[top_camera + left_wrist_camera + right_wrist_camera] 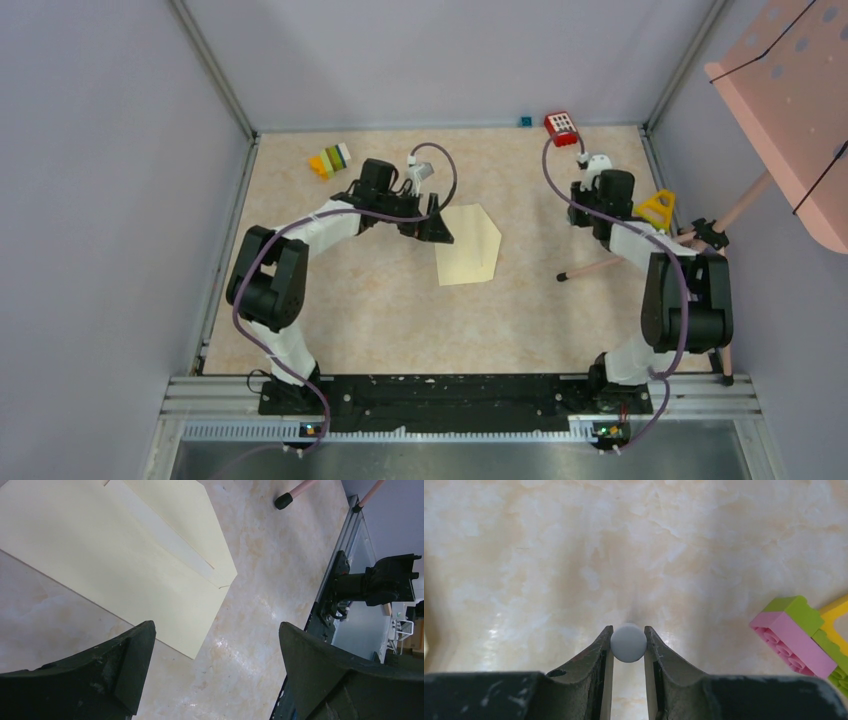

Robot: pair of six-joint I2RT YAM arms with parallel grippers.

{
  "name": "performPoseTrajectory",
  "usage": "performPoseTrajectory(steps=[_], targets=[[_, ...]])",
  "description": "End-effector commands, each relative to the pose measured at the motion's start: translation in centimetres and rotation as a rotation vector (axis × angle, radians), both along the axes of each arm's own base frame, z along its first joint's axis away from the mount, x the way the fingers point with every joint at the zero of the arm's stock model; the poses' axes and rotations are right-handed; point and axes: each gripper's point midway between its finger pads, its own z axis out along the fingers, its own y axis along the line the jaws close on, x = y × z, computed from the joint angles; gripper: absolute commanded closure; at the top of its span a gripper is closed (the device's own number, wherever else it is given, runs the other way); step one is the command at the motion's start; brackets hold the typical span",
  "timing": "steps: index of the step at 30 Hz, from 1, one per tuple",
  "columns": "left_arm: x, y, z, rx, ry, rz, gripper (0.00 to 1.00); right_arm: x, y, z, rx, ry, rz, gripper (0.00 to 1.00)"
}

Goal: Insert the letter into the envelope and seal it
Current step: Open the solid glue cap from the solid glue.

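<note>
1. Pale cream-yellow paper envelope (pixel 468 248): lies flat on the bench, centre, slightly twd the L arm. Rect. body w/ pointed triangular flap folded open and also flat. Matte, smooth, uncreased. L wrist view: a paler strip runs along the flap near the fold.

2. Bench (pixel 380 310): glossy beige surface w/ marbled cream-orange veining, showing soft reflections.

3. Left tool (pixel 215 645): fingers wide apart, nothing between them. Black, wedge-shaped, scuffed pads. Hovers over bare bench just beside the envelope's near corner; not touching it.

4. Right tool (pixel 628 628): clamped on a small grey round piece (pixel 628 643), smooth and matte, both pads touching its sides. Ball or disc: cannot tell. Well apart from the envelope, R side of bench.

5. Other items:
- Stack of plastic bricks (pixel 330 160), orange/green/white, far-left of bench.
- Red block w/ white dots (pixel 562 124), far edge.
- Yellow triangular open-frame piece (pixel 655 208), beside R arm.
- Pink perforated panel (pixel 790 100) on pale pink rods, R edge; one black-tipped rod end (pixel 565 277) rests on the bench.
</note>
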Motion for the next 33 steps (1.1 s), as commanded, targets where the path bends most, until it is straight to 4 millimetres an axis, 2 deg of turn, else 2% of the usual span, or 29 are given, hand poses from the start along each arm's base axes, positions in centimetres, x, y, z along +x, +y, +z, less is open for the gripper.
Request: performPoseTrajectory(steps=[1,5,8,11,14,18,23,29,33], targets=[[0.7,-0.3,6.7,-0.054,-0.207,-0.099,0.01,1.4,3.2,9.8,0.088,-0.178,0.169,0.94],[0.4,0.0,11.3,-0.063,-0.379,-0.196,0.01,-0.8,8.0,14.6,0.224,-0.163,0.369,0.93],[-0.6,0.2,14.0,-0.075,-0.458,-0.270,0.01,-3.6,13.6,17.9,0.325,-0.142,0.578,0.92],[-1.8,0.4,16.0,-0.087,-0.538,-0.327,0.01,-6.8,18.2,20.7,0.443,-0.090,0.771,0.91],[-3.1,0.4,17.0,-0.087,-0.584,-0.362,0.01,-9.8,21.9,22.9,0.555,-0.053,0.947,0.90],[-4.1,0.3,16.8,-0.074,-0.602,-0.376,0.02,-12.7,25.5,23.4,0.639,0.013,1.082,0.87],[-5.7,-0.1,15.7,-0.120,-0.572,-0.418,0.07,-15.0,28.3,22.3,0.699,0.117,1.198,0.86],[-7.6,-1.5,14.3,-0.156,-0.515,-0.493,0.16,-15.5,29.5,21.0,0.735,0.181,1.228,0.86],[-7.8,-2.0,13.5,-0.155,-0.476,-0.504,0.20,-15.8,29.8,20.3,0.744,0.205,1.237,0.85]])
